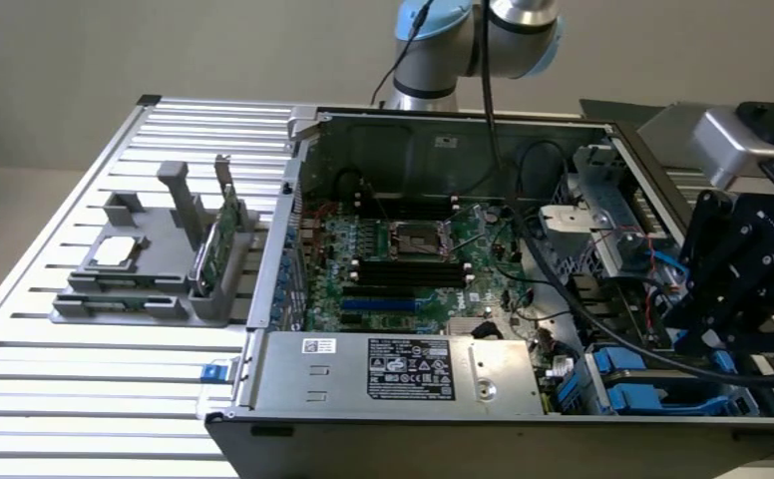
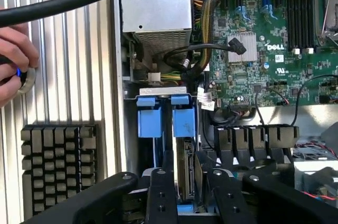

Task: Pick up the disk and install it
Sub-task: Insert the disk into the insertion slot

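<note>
One disk [image 2: 186, 167] is seen edge-on, stood upright in the drive bay at the case's [image 1: 494, 424] near corner, on the ext. view's right, w/ blue side rails [image 2: 149, 121] showing beyond it. The gripper [image 2: 186, 155] is lowered over that corner. Its fingers [image 2: 161, 192] are held apart, one each side of the disk, w/ a thin gap seen btwn pad and metal, so nothing is clamped. The PSU [image 1: 401, 369] is set along the case's near edge, the mobo [image 1: 407, 249] on its floor. Near the table's [image 1: 81, 399] edge on the ext. view's left, a grey fixture [image 1: 148, 284] is placed, w/ a green card [image 1: 220, 244] stood upright in it and a silver chip [image 1: 117, 251] laid flat. A black keyboard [image 2: 58, 166] is laid on the table just beside the case wall. A person's hand [image 2: 15, 63] is seen over the slats nearby.
</note>
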`<state>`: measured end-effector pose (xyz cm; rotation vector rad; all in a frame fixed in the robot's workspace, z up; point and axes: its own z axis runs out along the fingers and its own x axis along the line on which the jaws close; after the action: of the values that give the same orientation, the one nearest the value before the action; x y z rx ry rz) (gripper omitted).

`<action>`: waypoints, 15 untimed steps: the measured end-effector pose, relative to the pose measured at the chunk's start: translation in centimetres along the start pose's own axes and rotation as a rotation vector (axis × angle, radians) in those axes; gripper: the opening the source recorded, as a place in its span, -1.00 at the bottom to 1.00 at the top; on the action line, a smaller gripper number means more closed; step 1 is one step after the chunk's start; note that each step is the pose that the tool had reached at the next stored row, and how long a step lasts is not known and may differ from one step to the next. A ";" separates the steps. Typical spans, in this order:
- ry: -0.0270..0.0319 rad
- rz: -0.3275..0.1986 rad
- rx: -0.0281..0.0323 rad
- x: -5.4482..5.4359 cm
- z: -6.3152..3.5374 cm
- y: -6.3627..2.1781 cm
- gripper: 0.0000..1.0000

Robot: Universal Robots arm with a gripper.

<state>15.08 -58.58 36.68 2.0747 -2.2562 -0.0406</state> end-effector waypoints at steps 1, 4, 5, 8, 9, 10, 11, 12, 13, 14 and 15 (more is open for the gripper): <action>-0.0012 0.017 -0.0006 0.0 0.00 0.00 -0.39; -0.0047 0.064 -0.0025 0.0 0.01 0.00 -0.39; -0.0057 0.080 -0.0030 0.0 0.00 0.00 -0.39; -0.0089 0.126 -0.0048 0.0 0.00 0.00 -0.39; -0.0101 0.142 -0.0054 0.0 0.00 0.00 -0.39; -0.0113 0.158 -0.0060 0.0 0.00 0.00 -0.39; -0.0124 0.175 -0.0067 0.0 0.00 0.00 -0.39; -0.0136 0.190 -0.0073 0.0 0.00 0.00 -0.39; -0.0147 0.206 -0.0079 0.0 0.00 0.00 -0.39; -0.0159 0.221 -0.0085 0.0 0.01 0.00 -0.39; -0.0169 0.237 -0.0091 0.0 0.00 0.00 -0.39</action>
<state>15.08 -58.58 36.67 1.7944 -2.4892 -0.0543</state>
